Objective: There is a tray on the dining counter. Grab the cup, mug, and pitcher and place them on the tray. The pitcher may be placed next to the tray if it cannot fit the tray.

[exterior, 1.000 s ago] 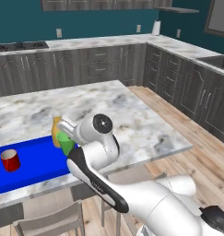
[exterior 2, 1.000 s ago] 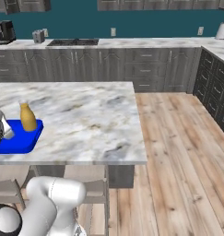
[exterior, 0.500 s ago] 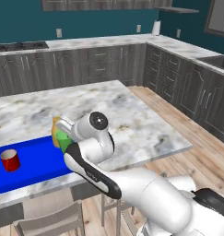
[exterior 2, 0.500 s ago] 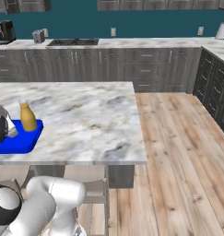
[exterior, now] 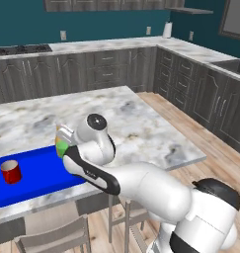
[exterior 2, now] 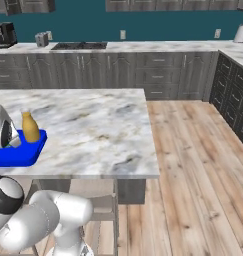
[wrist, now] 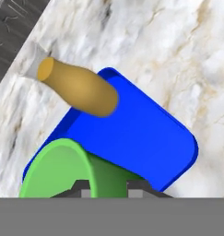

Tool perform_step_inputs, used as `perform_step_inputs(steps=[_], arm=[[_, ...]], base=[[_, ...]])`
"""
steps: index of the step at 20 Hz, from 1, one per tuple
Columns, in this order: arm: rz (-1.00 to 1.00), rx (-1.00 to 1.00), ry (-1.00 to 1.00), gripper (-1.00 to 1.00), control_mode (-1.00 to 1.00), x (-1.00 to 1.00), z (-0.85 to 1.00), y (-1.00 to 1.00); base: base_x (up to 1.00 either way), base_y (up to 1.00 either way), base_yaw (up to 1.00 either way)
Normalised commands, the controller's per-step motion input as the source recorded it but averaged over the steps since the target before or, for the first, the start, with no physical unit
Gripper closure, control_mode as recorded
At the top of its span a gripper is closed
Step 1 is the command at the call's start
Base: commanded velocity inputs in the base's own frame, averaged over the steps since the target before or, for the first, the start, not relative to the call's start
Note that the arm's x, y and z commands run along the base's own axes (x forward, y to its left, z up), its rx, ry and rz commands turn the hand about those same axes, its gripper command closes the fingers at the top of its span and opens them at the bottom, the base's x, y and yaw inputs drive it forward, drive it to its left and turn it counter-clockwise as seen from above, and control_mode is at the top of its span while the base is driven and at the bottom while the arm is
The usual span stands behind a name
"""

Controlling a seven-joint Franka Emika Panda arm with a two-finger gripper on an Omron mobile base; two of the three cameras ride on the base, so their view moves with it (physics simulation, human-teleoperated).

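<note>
The green cup (wrist: 62,170) is held between the closed gripper (wrist: 109,188) fingers above the blue tray (wrist: 145,138). The pitcher (wrist: 79,90) is seen at 11 o'clock on the tray, the red mug (exterior: 11,171) at its far end.

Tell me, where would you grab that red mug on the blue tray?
By its rim, from straight above: the red mug stands upright and alone on the blue tray, its mouth open upward, so one wall probably fits between the fingers.

Changes we record: white robot arm's wrist (exterior: 94,133), lower centre of the left base view, has swung left; the small bright green tapered cup (exterior: 61,147) shows less, mostly hidden behind it.
</note>
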Motion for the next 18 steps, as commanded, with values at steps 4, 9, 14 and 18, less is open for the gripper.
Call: perform_step_inputs(steps=[4,9,14,18], arm=[[0.0,0.0,0.05,1.0,-1.0,0.0,-0.35,0.0],[0.0,0.0,0.0,1.0,-1.0,0.03,-0.27,0.0],[0.0,-0.01,0.0,1.0,-1.0,0.1,-0.2,0.0],[0.0,-0.02,-0.01,1.0,-1.0,0.03,-0.21,0.0]], base=[[0.0,0.0,0.0],[0.0,0.0,0.0],[0.0,0.0,0.0],[0.0,0.0,0.0]])
